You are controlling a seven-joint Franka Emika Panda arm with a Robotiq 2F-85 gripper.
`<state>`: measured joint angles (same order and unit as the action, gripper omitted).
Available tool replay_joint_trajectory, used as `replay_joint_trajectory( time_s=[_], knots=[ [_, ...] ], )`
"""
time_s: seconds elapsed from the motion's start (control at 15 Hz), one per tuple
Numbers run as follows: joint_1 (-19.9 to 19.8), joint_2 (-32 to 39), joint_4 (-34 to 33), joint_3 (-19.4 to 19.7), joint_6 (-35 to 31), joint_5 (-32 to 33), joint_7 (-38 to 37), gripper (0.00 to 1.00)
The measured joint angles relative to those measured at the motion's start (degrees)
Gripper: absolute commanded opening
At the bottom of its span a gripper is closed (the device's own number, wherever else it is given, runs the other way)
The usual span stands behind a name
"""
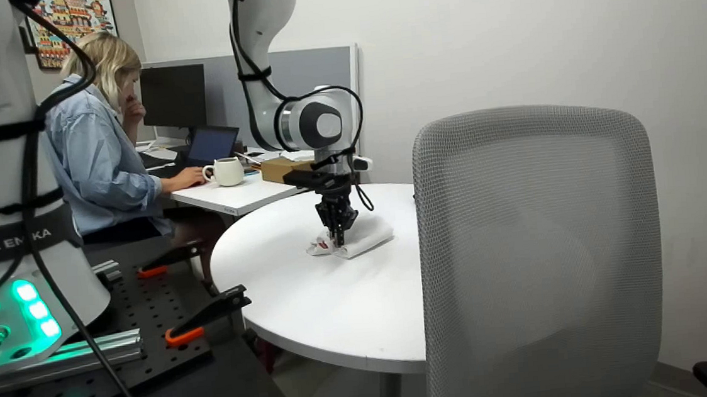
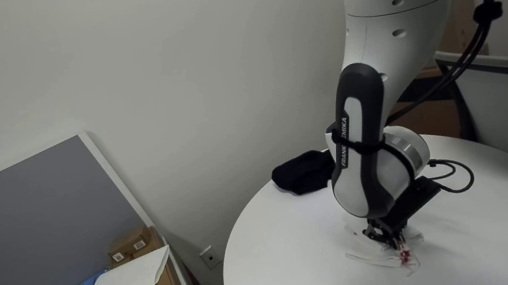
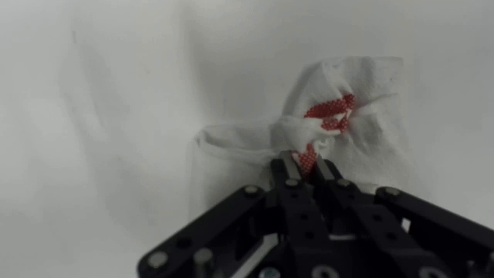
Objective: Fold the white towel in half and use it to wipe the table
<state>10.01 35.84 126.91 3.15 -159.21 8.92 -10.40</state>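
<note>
The gripper (image 3: 304,160) points down over the round white counter (image 1: 312,309), its 2 fingers (image 3: 290,166) pinching a bunched, red-striped part of the towel (image 3: 227,175). The towel lies on the counter, in the wrist view loosely folded left of the fingers and crumpled to their right. A black item (image 2: 304,172) rests near the counter's edge. A person (image 1: 93,137) sits at the desk (image 1: 237,198), near a mug (image 1: 227,172).
</note>
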Motion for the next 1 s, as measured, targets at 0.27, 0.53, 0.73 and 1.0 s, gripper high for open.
replay_joint_trajectory(
  time_s=[0.27,0.53,0.73,1.0],
  knots=[
    [-4.5,1.8,-3.4,1.9,-0.3,-2.7,0.0,0.09],
    [-8.2,0.9,-0.8,4.4,-1.3,-3.3,0.0,0.09],
    [-8.2,-1.7,4.9,4.2,-3.5,-3.3,0.0,0.09],
    [-6.7,-6.2,13.8,-2.6,-4.3,-5.6,0.0,0.09]
  ],
)
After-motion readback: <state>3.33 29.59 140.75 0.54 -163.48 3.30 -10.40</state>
